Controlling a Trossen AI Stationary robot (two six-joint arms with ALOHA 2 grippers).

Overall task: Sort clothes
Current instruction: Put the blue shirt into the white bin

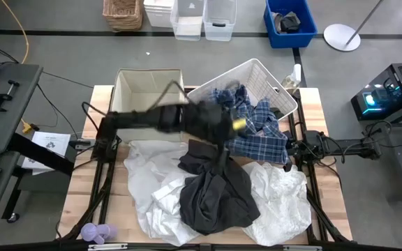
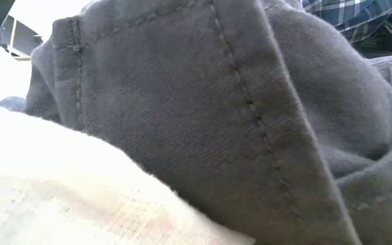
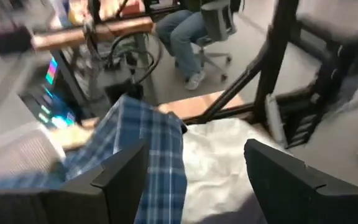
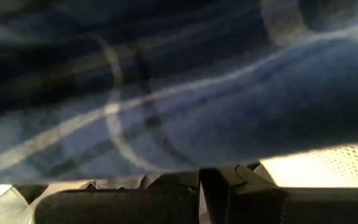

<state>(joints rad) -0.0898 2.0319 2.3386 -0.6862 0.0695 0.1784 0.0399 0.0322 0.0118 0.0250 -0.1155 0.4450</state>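
Note:
A blue-white plaid shirt lies partly in the white basket and hangs over its near rim onto the table. My left gripper is open in the air above this shirt, nothing between its fingers. A dark grey garment lies on two white garments that are spread on the table. It fills the low view. My right gripper rests shut at the table's right, with plaid cloth draped close above it. My right gripper sits under the plaid shirt's hanging end; whether the cloth touches the fingers, I cannot tell.
A beige fabric bin stands at the far left beside the basket. A small purple thing lies at the near left corner. Storage bins stand on the floor beyond the table. In the left wrist view a person sits on a chair beyond it.

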